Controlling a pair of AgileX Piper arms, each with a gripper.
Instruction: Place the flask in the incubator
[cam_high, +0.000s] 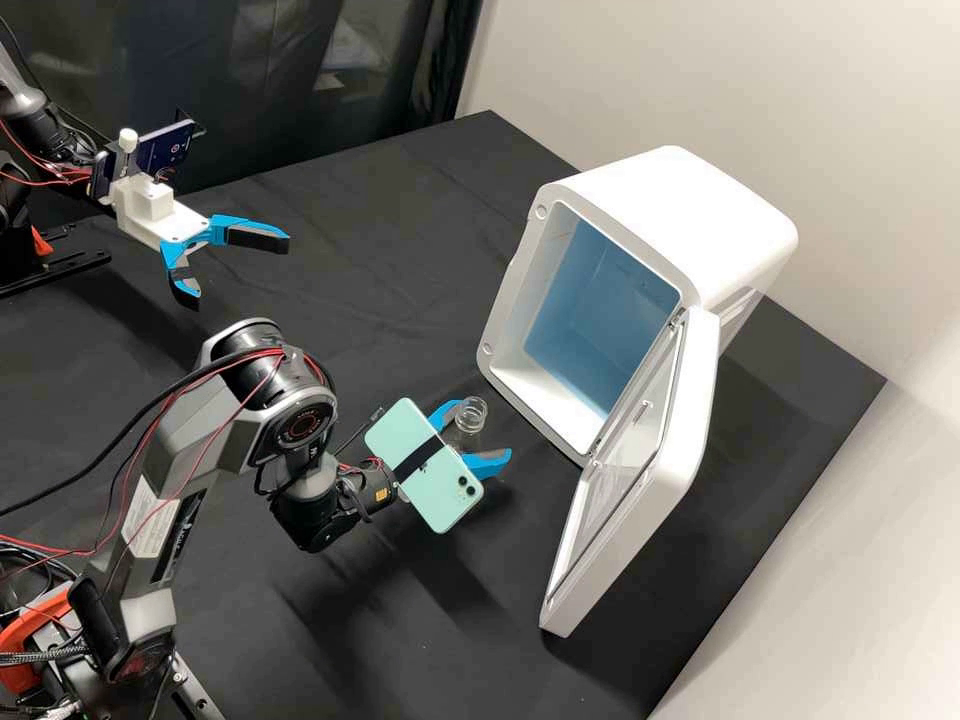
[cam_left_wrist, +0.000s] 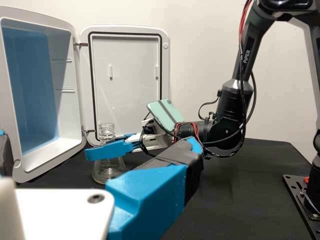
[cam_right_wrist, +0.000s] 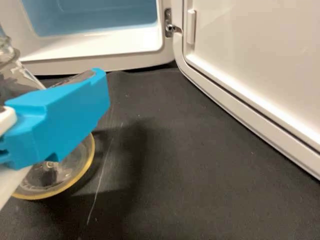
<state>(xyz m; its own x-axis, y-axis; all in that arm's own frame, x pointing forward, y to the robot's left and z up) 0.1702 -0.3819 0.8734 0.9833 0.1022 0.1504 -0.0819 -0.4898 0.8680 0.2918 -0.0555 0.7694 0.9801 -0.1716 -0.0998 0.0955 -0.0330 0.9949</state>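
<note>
- The flask (cam_high: 470, 415) stands upright on the table (cam_high: 400, 250), just before the open incubator (cam_high: 680, 220), whose door (cam_high: 640, 470) is swung wide.
- The right pincer (cam_high: 478, 435) is spread astride the flask and grips nothing yet. The left pincer (cam_high: 238, 268) hangs agape and empty, well apart.
- Advice: close squarely on the neck, lift without tilting, clear the lower lip, and set it well inside.
- No readable label on flask or incubator.

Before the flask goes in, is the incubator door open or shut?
Open. The door is swung wide on its hinges, exposing the blue interior of the incubator; the flask stands on the bench outside it.
</note>
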